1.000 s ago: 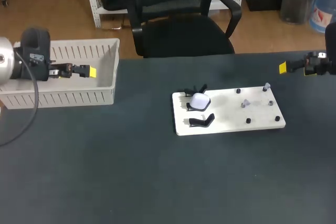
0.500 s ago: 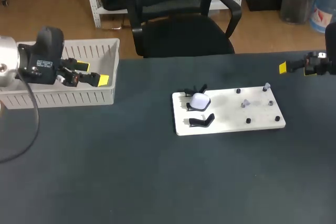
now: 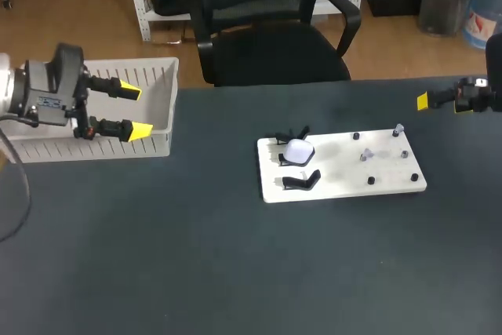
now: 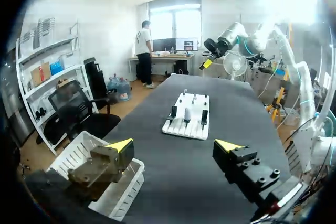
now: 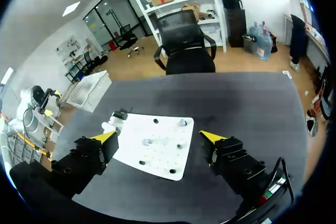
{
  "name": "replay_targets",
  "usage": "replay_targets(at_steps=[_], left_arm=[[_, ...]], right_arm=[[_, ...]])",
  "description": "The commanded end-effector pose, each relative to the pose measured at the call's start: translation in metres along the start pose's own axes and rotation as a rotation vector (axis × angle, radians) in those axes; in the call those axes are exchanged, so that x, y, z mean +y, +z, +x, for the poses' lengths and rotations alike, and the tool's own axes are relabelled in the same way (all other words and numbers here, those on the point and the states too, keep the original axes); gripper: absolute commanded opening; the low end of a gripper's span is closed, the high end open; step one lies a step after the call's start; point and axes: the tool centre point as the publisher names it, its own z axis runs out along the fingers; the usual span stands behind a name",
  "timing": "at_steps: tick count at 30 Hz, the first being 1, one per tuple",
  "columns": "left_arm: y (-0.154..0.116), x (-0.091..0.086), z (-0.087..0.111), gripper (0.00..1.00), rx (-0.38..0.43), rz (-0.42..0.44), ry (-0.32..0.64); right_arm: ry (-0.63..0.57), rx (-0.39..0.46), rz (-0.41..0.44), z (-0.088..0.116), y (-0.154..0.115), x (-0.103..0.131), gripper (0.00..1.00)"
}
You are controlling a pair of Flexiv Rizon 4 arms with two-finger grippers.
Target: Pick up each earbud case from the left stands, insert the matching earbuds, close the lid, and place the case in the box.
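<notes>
The case (image 3: pixel 298 149) is sitting on its board (image 3: pixel 392 182), well apart from the 2 jaws: left jaws gaping by the box (image 3: pixel 102 147), right jaws gaping too.

Head view: left arm (image 3: pixel 35 98) is cut off at the left edge & hides the left end of the box (image 3: pixel 161 103). Right arm (image 3: pixel 475 96) is cut off at the right edge. Only one yellow tip of the right gripper (image 3: pixel 423 101) shows fully, 2nd is partly hidden. Earbud case (image 3: pixel 298 150) on the middle stand is too small to tell lid up or down. On the right half of the white board (image 3: pixel 337 178), tiny specks: can't tell earbuds from pegs. Right wrist view: case sits partly behind a gripper finger. Left wrist view: box partly hidden by a finger.
</notes>
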Motion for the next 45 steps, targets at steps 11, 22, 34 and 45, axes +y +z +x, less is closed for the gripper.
replay_targets(at_steps=[11, 22, 34, 45], left_arm=[[0.076, -0.035, -0.005, 1.00, 0.017, 0.026, 0.029], [0.154, -0.056, -0.013, 1.00, -0.034, 0.128, 0.106], [0.183, -0.063, -0.003, 1.00, -0.040, 0.184, 0.088], [0.183, -0.063, -0.003, 1.00, -0.040, 0.184, 0.088]], right_arm=[[0.000, 0.000, 0.002, 0.000, 0.000, 0.000, 1.00], [0.000, 0.000, 0.002, 0.000, 0.000, 0.000, 1.00], [0.000, 0.000, 0.002, 0.000, 0.000, 0.000, 1.00], [0.000, 0.000, 0.002, 0.000, 0.000, 0.000, 1.00]])
